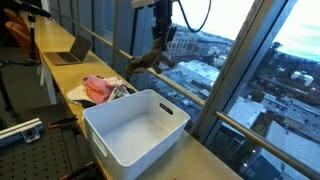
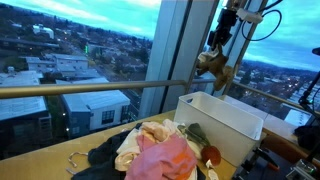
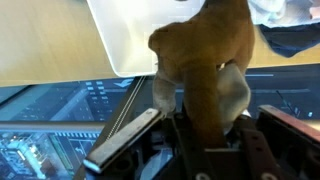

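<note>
Claw (image 1: 159,44) is hanging high from the arm in an exterior view, and it is pinching the top of a brown stuffed animal (image 1: 150,62), jaws narrow around the fabric. The brown stuffed animal is dangling free in the air, touching nothing below, close to the window glass and over the far rim of a white bin (image 1: 120,150). The bin is sitting open on the wooden table (image 1: 60,68). Just beside the bin, a pile of clothes (image 1: 100,90) is lying in pink and pale folds, and a laptop (image 1: 70,50) is standing open further along the table, well apart from the claw.

Seen from along the window in an exterior view, the claw (image 2: 217,42) is gripping the brown stuffed animal (image 2: 215,68), which is drooping in a bunched lump beneath it. The stuffed animal is hovering above the window-side edge of the white bin (image 2: 235,125), clear of its rim. The pile of clothes (image 2: 155,150) is spreading across the foreground, with dark and pink pieces lying on top of each other, near the bin's end wall.

Looking down in the wrist view, the claw (image 3: 200,112) is holding the brown stuffed animal (image 3: 205,45), which is filling the middle of the picture and hiding the fingertips. Whether the pale rounded shapes on either side of it are pads or part of the stuffed animal, I cannot tell. Below the stuffed animal, a corner of the white bin (image 3: 140,30) is showing, with the table (image 3: 40,40) beside it and glass underneath.
</note>
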Motion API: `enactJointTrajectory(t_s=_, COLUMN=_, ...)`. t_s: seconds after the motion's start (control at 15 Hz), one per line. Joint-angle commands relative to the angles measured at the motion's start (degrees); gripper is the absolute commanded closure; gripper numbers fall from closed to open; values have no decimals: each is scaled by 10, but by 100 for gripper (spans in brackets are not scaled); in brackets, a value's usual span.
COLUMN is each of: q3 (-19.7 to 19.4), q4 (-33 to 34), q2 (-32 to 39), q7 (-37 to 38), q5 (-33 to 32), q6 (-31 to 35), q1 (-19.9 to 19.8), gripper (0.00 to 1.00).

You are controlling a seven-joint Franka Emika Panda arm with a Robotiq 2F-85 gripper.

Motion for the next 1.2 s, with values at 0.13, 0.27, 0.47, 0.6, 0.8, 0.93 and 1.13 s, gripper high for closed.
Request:
enactJointTrajectory(t_s=0.13, q3=-7, q4=-58, q2=-2, q7=8, q5=-10, q6=31, q1=-21, gripper=98)
enactJointTrajectory(t_s=0.27, q3=-11, q4=-73, q2=0, q7=11, q5=-9, q6=37, q1=-26, gripper=98)
enactJointTrajectory(t_s=0.47, q3=-12, q4=-85, q2=-5, q7=18, q5=-16, q6=37, q1=-26, gripper=60)
enactJointTrajectory(t_s=0.6, q3=-6, q4=-90, q2=-11, q7=12, q5=-13, q6=38, q1=-21, gripper=45)
enactJointTrajectory(t_s=0.8, q3=6, q4=-92, q2=-20, q7=16, q5=-17, q6=41, q1=-6, gripper=24)
enactJointTrajectory(t_s=0.93, q3=23, q4=-88, q2=-23, q7=17, q5=-15, q6=41, q1=13, gripper=9)
enactJointTrajectory(t_s=1.13, q3=59, q4=-73, q2=4, q7=35, q5=-22, q6=43, q1=58, gripper=0)
